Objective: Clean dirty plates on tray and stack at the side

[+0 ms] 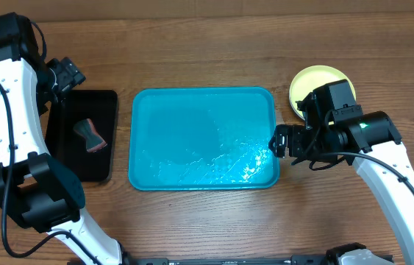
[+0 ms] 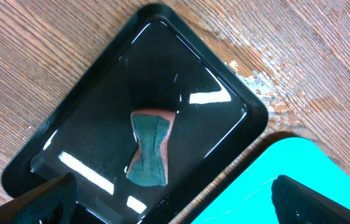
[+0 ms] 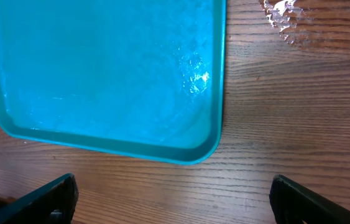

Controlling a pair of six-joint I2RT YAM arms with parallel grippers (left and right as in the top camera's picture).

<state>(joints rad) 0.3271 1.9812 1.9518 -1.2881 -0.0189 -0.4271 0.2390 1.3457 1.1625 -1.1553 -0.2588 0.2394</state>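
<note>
Overhead: round yellow-green plastic plate (image 1: 311,79) on the counter (image 1: 214,228), far right of the turquoise rectangular plastic tray (image 1: 192,147). Left wrist: left tool (image 2: 175,198) released near a black rectangular tray (image 2: 94,106). Right wrist: right tool (image 3: 175,196) released. Plate probably light, stiff, slick; pinch its rim.

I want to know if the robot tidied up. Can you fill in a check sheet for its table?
Surface: wooden table, small wet patch beside the blue tray.
Job's things: blue tray holds no plates; a yellow-green plate sits on the right, partly hidden by the right arm.
Clutter: black tray with a sponge on it.
Grippers: left gripper open above the black tray; right gripper open by the blue tray's corner.
Cables: a black cable runs along each arm.
Surroundings: nothing seen.
</note>
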